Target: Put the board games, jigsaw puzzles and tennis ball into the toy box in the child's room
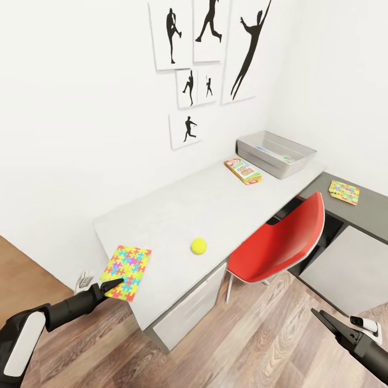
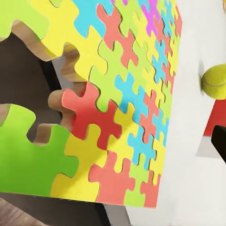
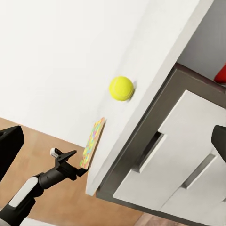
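Head view: left gripper (image 1: 116, 284), jaws wide open, meets the jigsaw puzzle's (image 1: 127, 264) near edge, long axis pointing toward the far toy box (image 1: 276, 153).

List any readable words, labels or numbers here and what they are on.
None can be read.
Board game: cover printing too small and blurred.
Puzzles: coloured pieces only, no text.
Wall pictures: black silhouettes, no lettering.
Toy box: no label visible.

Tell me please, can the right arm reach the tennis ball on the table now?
Probably yes: the right claw hangs low over the floor, with open space up to the tennis ball near the table edge.
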{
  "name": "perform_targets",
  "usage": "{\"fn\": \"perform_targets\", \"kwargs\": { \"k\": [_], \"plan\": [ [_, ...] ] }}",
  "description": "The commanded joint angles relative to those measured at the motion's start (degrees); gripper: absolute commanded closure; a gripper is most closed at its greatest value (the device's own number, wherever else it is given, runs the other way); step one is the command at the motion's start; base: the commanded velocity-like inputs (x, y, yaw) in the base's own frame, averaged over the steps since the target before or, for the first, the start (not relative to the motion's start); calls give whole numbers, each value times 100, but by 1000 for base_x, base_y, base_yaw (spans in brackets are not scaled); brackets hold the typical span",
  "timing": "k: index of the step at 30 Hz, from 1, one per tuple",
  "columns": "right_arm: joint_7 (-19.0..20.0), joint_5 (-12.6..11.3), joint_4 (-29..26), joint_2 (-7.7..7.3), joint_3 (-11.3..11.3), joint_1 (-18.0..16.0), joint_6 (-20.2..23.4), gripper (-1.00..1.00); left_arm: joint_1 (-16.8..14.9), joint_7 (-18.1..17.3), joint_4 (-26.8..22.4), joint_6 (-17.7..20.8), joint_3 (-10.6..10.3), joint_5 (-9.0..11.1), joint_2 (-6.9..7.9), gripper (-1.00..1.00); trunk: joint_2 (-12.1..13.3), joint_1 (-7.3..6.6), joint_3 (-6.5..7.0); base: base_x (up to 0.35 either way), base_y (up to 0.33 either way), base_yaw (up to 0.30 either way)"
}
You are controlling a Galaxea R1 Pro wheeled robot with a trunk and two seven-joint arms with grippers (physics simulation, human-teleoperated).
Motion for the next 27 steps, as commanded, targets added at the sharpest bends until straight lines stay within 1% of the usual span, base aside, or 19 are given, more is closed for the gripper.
{"fn": "perform_targets", "kwargs": {
  "k": [1, 4, 5, 19, 27],
  "plan": [
    [10, -18, 2, -1, -1, -2, 57, -100, -3, -27, 0, 30, 8, -13, -4, -100, -3, 1, -5, 38, 15, 0],
    [10, -18, 65, 0, -3, -2, 50, -100, -3, -27, 0, 30, 10, -16, -3, -100, -3, 1, -5, 17, 6, 0],
    [13, -18, 89, 0, -5, -2, 50, -100, -3, -27, 0, 30, 11, -16, -4, 100, -3, 1, -5, 6, 2, 0],
    [12, -18, 140, 0, -6, -2, 48, -100, -7, -27, 0, 39, 11, -13, -2, 100, -3, 1, -5, 1, 0, 0],
    [14, -18, 141, 0, -8, -2, 48, -100, -7, -36, 0, 39, 12, -7, 5, 100, 317, -175, 139, 0, 0, 0]
  ]
}}
